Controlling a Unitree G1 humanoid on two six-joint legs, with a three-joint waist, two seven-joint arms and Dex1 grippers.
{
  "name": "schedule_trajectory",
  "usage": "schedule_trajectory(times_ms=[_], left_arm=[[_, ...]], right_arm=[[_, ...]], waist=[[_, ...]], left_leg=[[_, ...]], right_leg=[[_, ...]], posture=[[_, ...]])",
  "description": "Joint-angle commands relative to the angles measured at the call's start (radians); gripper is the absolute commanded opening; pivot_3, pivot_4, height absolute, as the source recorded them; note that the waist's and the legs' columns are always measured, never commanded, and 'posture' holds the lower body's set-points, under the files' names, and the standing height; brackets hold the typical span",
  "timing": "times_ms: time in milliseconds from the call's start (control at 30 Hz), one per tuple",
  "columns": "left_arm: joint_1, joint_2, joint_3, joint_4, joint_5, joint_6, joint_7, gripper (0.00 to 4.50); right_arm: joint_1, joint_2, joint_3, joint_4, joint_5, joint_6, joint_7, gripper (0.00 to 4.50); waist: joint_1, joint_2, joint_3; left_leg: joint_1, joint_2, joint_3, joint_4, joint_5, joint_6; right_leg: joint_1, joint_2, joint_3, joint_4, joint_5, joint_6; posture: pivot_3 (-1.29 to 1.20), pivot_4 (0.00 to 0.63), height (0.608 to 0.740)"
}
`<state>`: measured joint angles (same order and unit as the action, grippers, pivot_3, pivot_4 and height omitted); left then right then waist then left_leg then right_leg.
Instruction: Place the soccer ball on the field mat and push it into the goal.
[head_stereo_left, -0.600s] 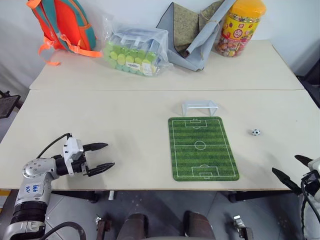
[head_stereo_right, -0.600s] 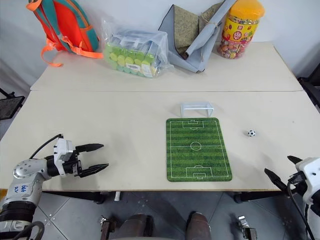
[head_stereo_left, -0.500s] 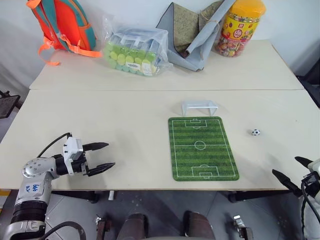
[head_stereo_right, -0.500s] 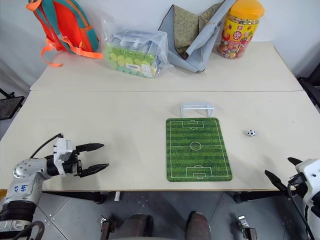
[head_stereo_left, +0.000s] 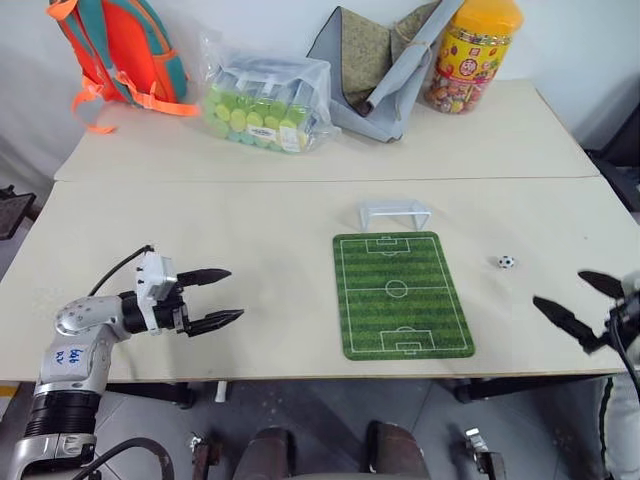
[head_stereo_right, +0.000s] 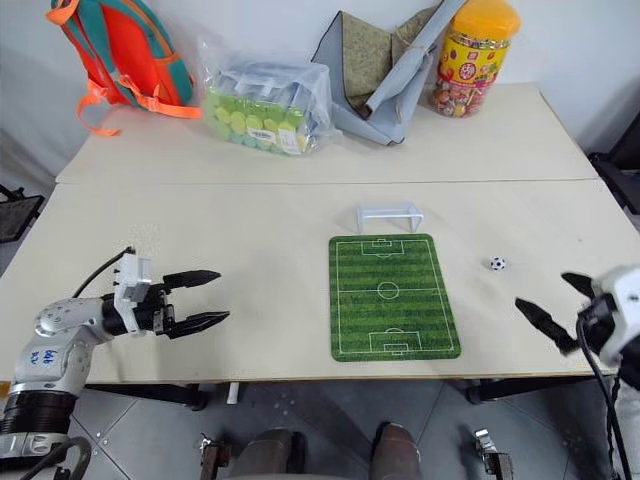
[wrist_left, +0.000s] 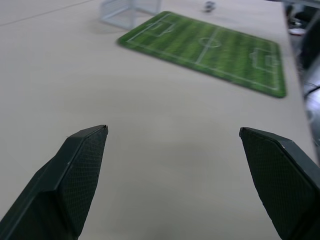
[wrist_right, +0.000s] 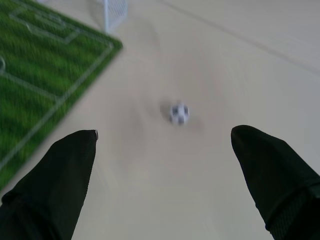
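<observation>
R tool (head_stereo_left: 575, 309) spread wide, gripping nothing, over the surface (head_stereo_left: 270, 240) edge at far right; soccer ball (head_stereo_left: 507, 262) just ahead of it on bare surface, off the field mat (head_stereo_left: 400, 294), near mat's right edge; goal (head_stereo_left: 393, 212) at mat's far end, just beyond it; L tool (head_stereo_left: 221, 297) also spread, nothing in it, low over surface well left of mat.

The backpack (head_stereo_left: 112, 52) and the candy jar (head_stereo_left: 474, 55) are cut off by the top edge.
</observation>
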<state>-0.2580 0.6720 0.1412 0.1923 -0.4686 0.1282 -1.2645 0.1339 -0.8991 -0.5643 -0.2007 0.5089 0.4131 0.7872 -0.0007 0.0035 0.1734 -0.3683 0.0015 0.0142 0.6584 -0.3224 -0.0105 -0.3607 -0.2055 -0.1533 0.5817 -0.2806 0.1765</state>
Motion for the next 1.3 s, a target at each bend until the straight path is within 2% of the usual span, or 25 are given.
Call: schedule_trajectory(times_ms=[33,100,233,467,700,933,1300], left_arm=[[-0.051,-0.030,-0.030,-0.028,-0.004,-0.031,-0.021,4.50],[-0.060,-0.041,-0.041,-0.030,0.004,-0.040,-0.022,4.50],[-0.080,-0.060,-0.084,-0.019,0.020,-0.063,-0.045,4.50],[-0.062,-0.052,-0.077,-0.030,0.014,-0.070,-0.044,4.50],[-0.054,-0.050,-0.075,-0.021,0.025,-0.080,-0.034,4.50],[-0.060,-0.057,-0.076,-0.016,0.028,-0.083,-0.015,4.50],[-0.059,-0.067,-0.077,-0.008,0.029,-0.110,0.000,4.50]], right_arm=[[-0.104,-0.034,0.096,0.080,-0.032,0.019,0.029,4.49],[-0.154,-0.037,0.136,0.125,-0.051,0.004,0.046,4.49],[-0.355,-0.014,0.290,0.354,-0.146,-0.076,0.089,4.49],[-0.528,0.033,0.369,0.617,-0.230,-0.197,0.097,4.49],[-0.615,0.069,0.388,0.789,-0.270,-0.184,0.068,4.49],[-0.637,0.086,0.388,0.833,-0.278,-0.109,0.047,4.49],[-0.551,0.100,0.315,0.730,-0.238,-0.108,0.012,0.90]], waist=[[0.008,-0.001,0.001],[0.017,-0.001,0.001],[0.014,-0.001,0.001],[0.006,-0.002,0.001],[-0.003,-0.002,0.001],[-0.003,-0.002,0.001],[0.002,-0.002,0.001]], left_leg=[[0.000,0.000,-0.001,0.001,0.000,0.000],[-0.001,0.000,-0.001,0.002,0.000,0.000],[-0.002,0.000,0.000,0.004,-0.001,0.000],[-0.003,0.000,-0.001,0.004,-0.001,0.000],[-0.003,0.000,0.000,0.004,-0.001,0.000],[-0.002,0.000,-0.001,0.005,-0.001,0.000],[-0.002,0.000,-0.001,0.007,-0.001,0.000]], right_leg=[[0.000,0.000,0.000,0.001,0.000,0.000],[0.000,0.000,-0.001,0.001,0.000,0.000],[0.000,0.000,0.000,0.001,0.000,0.000],[0.000,0.000,-0.001,0.001,0.000,0.000],[0.000,0.000,-0.001,0.001,0.000,0.000],[0.000,0.000,-0.001,0.002,0.000,0.000],[0.002,0.000,-0.001,0.002,0.001,0.000]], posture=[[0.00,0.150,0.740],[0.00,0.150,0.740],[0.00,0.150,0.740],[0.00,0.150,0.740],[0.00,0.150,0.740],[0.00,0.150,0.740],[0.00,0.150,0.740]])
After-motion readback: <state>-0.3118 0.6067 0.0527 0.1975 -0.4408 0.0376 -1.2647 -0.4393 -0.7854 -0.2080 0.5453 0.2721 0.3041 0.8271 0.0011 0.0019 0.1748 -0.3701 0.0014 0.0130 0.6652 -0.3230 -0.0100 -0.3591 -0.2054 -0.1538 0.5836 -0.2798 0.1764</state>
